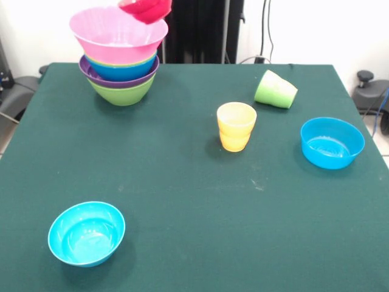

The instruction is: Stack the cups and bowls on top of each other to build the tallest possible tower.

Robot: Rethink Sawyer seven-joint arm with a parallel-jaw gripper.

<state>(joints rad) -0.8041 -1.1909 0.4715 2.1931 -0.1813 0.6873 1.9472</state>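
The tower stands at the far left: a lime green bowl point(121, 93) at its base, then purple point(89, 70), blue point(121, 72), a thin green rim and the huge pink bowl point(115, 38) on top. A small red bowl point(146, 10) hangs tilted at the picture's top edge, over the pink bowl's right rim; I cannot tell whether it touches the rim. What holds it is out of view, and no gripper shows. The yellow-orange cup point(236, 126) stands upright mid-table. The light green cup point(275, 90) lies on its side behind it.
A blue bowl point(332, 143) sits upright near the right edge. A small cyan bowl point(86, 233) sits at the near left. The black pedestal point(200, 30) stands behind the table's far edge. The table point(182, 182) has a dark green cloth.
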